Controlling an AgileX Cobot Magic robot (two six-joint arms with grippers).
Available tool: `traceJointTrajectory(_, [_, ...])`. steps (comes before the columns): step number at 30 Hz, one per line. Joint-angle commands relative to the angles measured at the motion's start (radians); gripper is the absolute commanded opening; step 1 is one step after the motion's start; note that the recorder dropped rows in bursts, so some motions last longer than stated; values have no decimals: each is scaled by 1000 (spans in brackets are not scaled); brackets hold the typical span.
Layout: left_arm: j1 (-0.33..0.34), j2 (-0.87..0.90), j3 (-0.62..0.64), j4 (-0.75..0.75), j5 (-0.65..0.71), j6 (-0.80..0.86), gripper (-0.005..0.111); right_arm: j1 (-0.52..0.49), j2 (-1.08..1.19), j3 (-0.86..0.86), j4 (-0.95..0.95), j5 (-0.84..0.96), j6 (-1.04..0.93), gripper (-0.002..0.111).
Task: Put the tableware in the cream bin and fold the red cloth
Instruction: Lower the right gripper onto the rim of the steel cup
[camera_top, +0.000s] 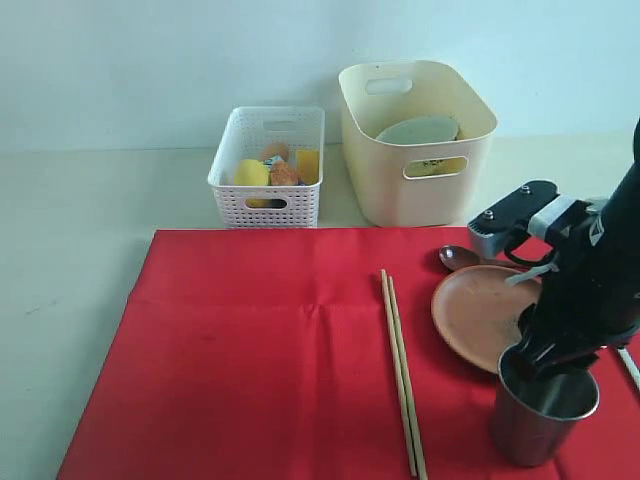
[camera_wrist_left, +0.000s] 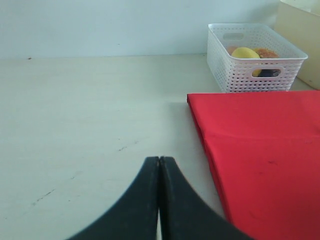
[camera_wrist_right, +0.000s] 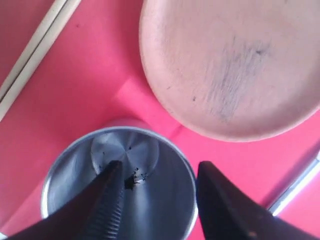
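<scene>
The steel cup (camera_top: 543, 415) stands upright on the red cloth (camera_top: 260, 360) at the near right. My right gripper (camera_top: 535, 355) is open over the cup's rim, one finger inside the cup (camera_wrist_right: 150, 205) and the other outside. The brown plate (camera_top: 480, 310) lies just behind the cup, with the dark spoon (camera_top: 458, 258) beyond it. Both chopsticks (camera_top: 400, 360) lie side by side on the middle of the cloth. A silver knife (camera_top: 630, 365) shows at the right edge. The green bowl (camera_top: 418, 130) sits in the cream bin (camera_top: 385, 190). My left gripper (camera_wrist_left: 159, 160) is shut and empty over bare table, left of the cloth (camera_wrist_left: 260, 150).
A white perforated basket (camera_top: 265, 190) with a lemon and other food stands behind the cloth, left of the cream bin. Pale table surface runs left of the cloth, and a wall closes off the back.
</scene>
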Motion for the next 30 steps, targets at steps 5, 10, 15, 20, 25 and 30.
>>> traceJointTrajectory(5, [4,-4,3,-6,-4,0,0,4,72,5,11,-25,5,44])
traceJointTrajectory(10, [4,-4,3,-6,-4,0,0,4,72,3,11,-4,5,44])
traceJointTrajectory(15, [4,-4,3,-6,-4,0,0,4,72,-3,11,6,7,44])
traceJointTrajectory(20, [4,-4,3,-6,-4,0,0,4,72,-46,11,64,53,44])
traceJointTrajectory(25, [4,-4,3,-6,-4,0,0,4,70,-72,61,88,76,44])
traceJointTrajectory(30, [4,-4,3,-6,-4,0,0,4,51,-74,98,90,75,44])
